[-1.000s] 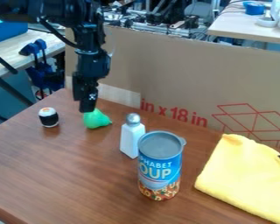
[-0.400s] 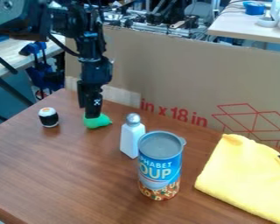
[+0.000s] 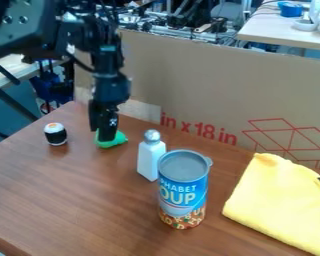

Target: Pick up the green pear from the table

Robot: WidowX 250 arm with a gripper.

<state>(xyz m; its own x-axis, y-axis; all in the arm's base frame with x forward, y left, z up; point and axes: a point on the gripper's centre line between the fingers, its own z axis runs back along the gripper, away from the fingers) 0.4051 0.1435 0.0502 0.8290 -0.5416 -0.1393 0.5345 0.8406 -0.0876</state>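
The black gripper (image 3: 102, 135) hangs down at the upper left of the table, its tips in front of a small green pear-shaped object (image 3: 116, 141) and hiding part of it. Whether they touch it, I cannot tell. Left of it stands a small sushi roll toy (image 3: 56, 134), black and white with an orange top. To the right is a white shaker (image 3: 150, 156) with a silver cap, upright. Closer to the camera stands a blue soup can (image 3: 183, 190), just right of the shaker.
A yellow cloth (image 3: 283, 202) lies at the right of the brown wooden table (image 3: 76, 200). A cardboard panel (image 3: 209, 85) with red print rises along the table's back edge. Behind it are another table (image 3: 289, 30) and assorted equipment.
The gripper has come lower and slightly to the right, and its tips now cover more of the green object. The things on the table have not visibly moved.
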